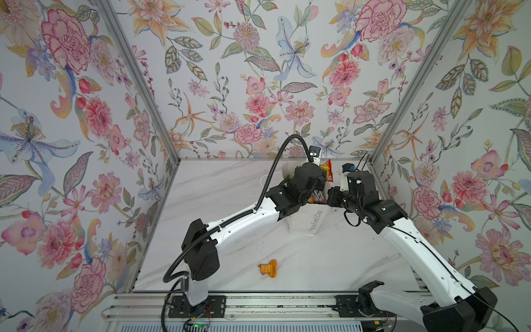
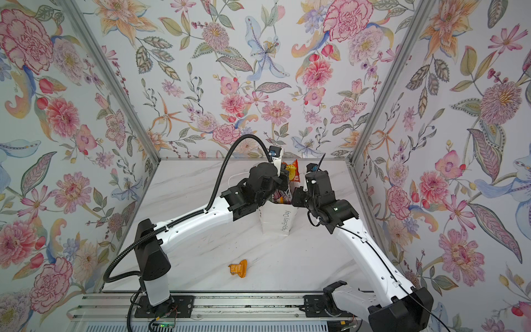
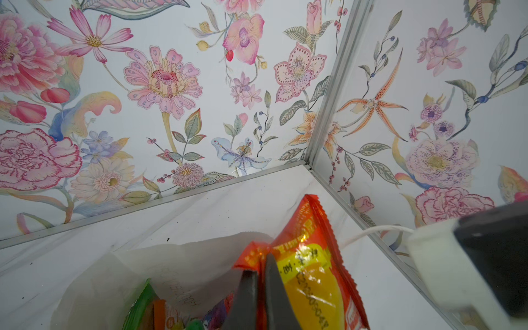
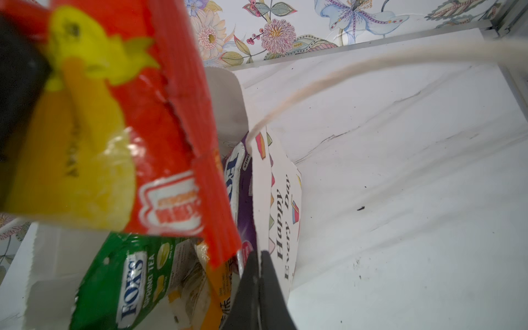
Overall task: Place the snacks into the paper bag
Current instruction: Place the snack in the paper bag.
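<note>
Marble table (image 1: 218, 195), floral walls (image 1: 258, 72) | left gripper (image 3: 258, 288) pinching red sachet (image 3: 311, 274) over bag mouth | right gripper (image 4: 258, 283) pinching bag (image 4: 281, 217) rim; bag upright, far side | green packet (image 4: 123, 280) inside | orange-wrapped snack (image 1: 268, 268) on table, near front

tall white paper bag (image 4: 281, 200): you see grey lettering, small coloured flags
glossy red-orange sachet (image 4: 171, 85): yellow panel, white logo
small orange-wrapped snack (image 1: 268, 268): orange throughout
enclosure walls (image 1: 258, 72): pink-and-blue floral print
tabletop (image 1: 224, 186): grey-veined white marble
</note>
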Controlling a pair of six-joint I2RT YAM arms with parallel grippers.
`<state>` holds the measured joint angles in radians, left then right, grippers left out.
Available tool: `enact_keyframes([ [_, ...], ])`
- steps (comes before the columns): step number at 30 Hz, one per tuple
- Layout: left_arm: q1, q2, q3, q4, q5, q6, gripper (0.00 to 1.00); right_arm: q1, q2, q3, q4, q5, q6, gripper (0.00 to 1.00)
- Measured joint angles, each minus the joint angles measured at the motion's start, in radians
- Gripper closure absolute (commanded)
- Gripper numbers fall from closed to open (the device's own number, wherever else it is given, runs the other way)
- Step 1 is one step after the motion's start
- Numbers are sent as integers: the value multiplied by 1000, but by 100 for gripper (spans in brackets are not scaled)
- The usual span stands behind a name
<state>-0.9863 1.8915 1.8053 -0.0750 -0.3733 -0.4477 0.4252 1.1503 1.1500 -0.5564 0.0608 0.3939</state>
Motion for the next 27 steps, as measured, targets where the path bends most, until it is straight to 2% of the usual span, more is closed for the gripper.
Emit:
enact_keyframes([
  [2,12,21,28,-31,4,-24,98,0,0,0,-1,0,0,100],
  [7,32,74,114,-106,29,-56,83,0,0,0,-1,0,0,100],
  [10,33,86,138,-144,31,-66,66,0,0,0,-1,0,0,100],
  [14,32,86,137,-167,28,-71,49,0,0,0,-1,0,0,100],
  [27,32,-23,31,-180,6,-65,33,0,0,0,-1,0,0,100],
])
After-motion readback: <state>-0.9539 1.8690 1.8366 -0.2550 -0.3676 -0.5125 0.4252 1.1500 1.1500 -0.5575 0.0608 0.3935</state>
